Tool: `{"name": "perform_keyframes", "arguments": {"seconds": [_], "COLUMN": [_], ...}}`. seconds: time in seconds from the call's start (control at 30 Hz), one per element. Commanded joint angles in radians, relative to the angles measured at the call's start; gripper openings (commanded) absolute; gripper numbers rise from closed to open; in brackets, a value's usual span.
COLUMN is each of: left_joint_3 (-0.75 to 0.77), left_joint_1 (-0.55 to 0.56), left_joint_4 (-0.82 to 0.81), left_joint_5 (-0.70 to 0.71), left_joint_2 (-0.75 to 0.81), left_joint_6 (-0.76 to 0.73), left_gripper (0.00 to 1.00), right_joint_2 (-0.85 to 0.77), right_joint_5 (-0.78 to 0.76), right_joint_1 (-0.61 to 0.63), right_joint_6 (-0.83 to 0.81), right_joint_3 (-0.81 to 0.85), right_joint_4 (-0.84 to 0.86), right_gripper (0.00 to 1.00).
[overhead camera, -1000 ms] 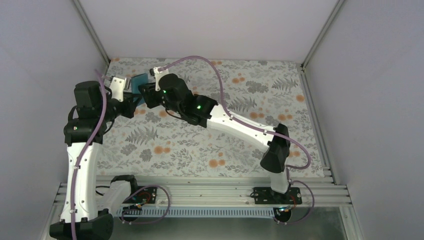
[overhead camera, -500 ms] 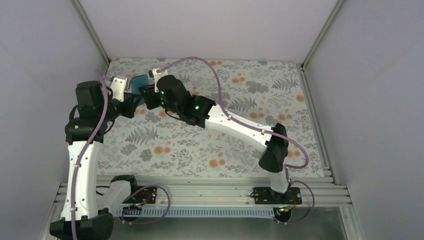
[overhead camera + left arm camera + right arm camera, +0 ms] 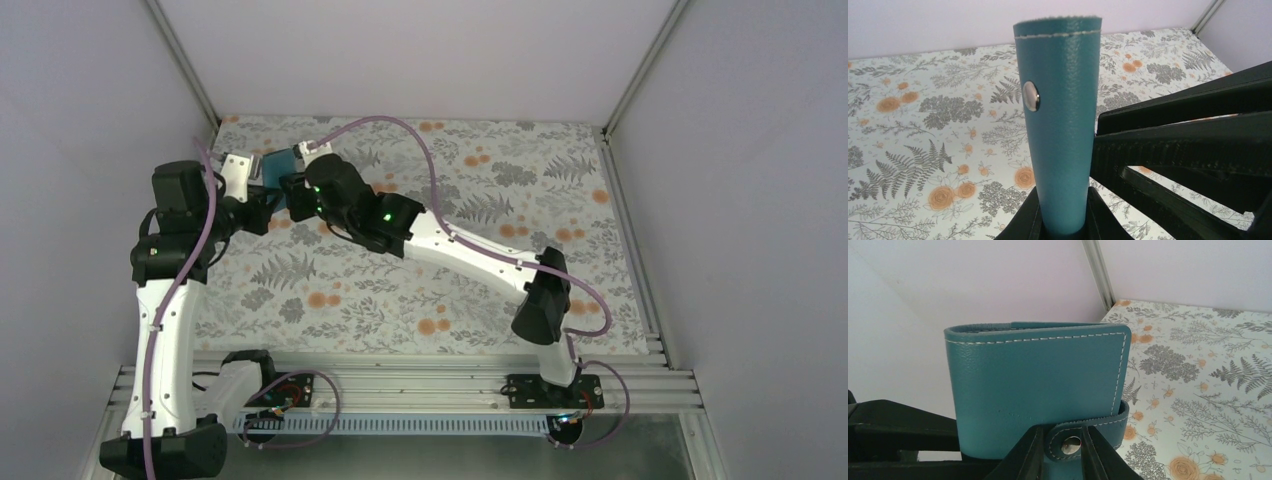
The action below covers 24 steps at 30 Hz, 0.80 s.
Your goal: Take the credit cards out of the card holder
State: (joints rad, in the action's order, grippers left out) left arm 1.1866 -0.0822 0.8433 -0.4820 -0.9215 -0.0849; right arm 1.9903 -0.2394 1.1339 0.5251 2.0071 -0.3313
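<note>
The teal card holder [image 3: 279,164] is held up off the cloth at the far left, folded shut with its strap snapped. My left gripper [image 3: 1063,200] is shut on its lower edge, so it stands upright, with a metal stud [image 3: 1031,96] on its side. My right gripper [image 3: 1062,444] meets it from the right. Its fingers pinch the strap tab [image 3: 1071,442] around the snap. In the left wrist view the right fingers [image 3: 1178,142] show as black bars beside the holder. The credit cards are hidden.
A floral cloth [image 3: 480,250] covers the table. White enclosure walls and an aluminium post [image 3: 185,60] stand close behind the holder. A purple cable [image 3: 430,160] arcs over the right arm. A metal rail [image 3: 400,380] runs along the near edge.
The right gripper's jaws have narrowed onto the strap tab, and the right arm has edged slightly left. The left arm and the holder have stayed put.
</note>
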Motion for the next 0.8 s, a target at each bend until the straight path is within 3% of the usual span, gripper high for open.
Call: {"name": "perform_keyframes", "arguments": {"seconds": [0.0,0.23,0.43,0.57,0.77], "left_joint_3": [0.020,0.022,0.033,0.015,0.012], "left_joint_1": [0.009,0.009,0.009,0.007,0.006], "left_joint_4": [-0.050,-0.049,-0.029,-0.016,-0.012], "left_joint_5": [-0.084,-0.093,-0.099,-0.087,-0.100], "left_joint_2": [0.013,0.008,0.011,0.015,0.010], "left_joint_6": [0.005,0.001,-0.009,-0.025,-0.044], "left_gripper": [0.02,0.02,0.02,0.02,0.02], "right_joint_2": [0.045,0.087,0.083,-0.027,-0.303], "right_joint_5": [-0.068,-0.147,-0.230,-0.288,-0.197], "right_joint_1": [0.007,0.009,-0.012,-0.118,-0.386], "right_joint_6": [-0.013,-0.041,-0.066,-0.065,-0.049], "right_joint_3": [0.019,0.050,0.011,-0.174,-0.625], "right_joint_4": [-0.030,-0.065,-0.090,-0.066,0.023], "right_gripper": [0.21,0.04,0.04,0.04,0.04]}}
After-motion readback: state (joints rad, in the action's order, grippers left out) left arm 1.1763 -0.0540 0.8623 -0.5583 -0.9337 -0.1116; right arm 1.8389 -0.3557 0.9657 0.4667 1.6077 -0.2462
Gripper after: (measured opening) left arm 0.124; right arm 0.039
